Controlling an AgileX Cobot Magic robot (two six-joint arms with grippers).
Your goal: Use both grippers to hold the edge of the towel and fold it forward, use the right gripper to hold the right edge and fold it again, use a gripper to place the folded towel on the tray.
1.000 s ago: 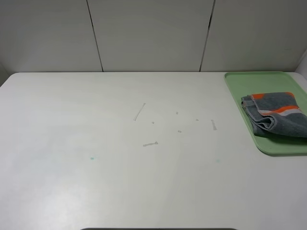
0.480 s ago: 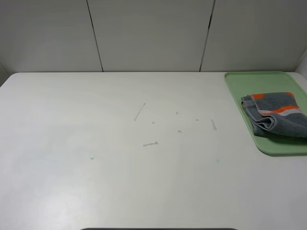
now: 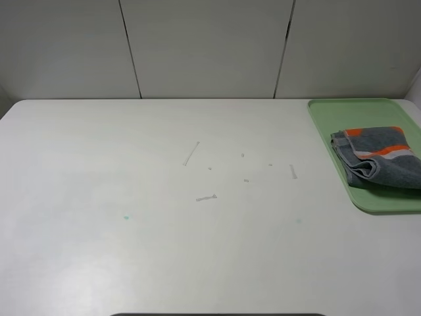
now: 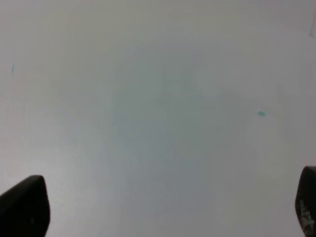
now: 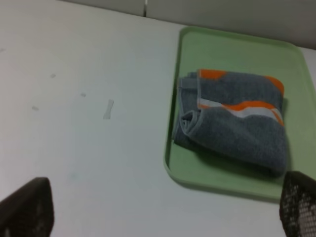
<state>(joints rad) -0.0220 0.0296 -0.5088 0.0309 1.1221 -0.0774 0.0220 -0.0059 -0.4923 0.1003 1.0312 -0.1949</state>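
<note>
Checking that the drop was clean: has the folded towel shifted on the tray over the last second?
No. The folded towel lies in the same spot on the green tray, its near-left corner still by the tray's left rim.

Left gripper [image 4: 163, 207]: only the two dark fingertips are seen, at opposite edges of the left wrist view; the jaws are spread wide, nothing is held between them.
Right gripper [image 5: 163, 210]: two dark fingertips are seen at opposite corners of the right wrist view; the jaws are spread wide and empty.
Arms: neither is caught in the exterior high view.
</note>
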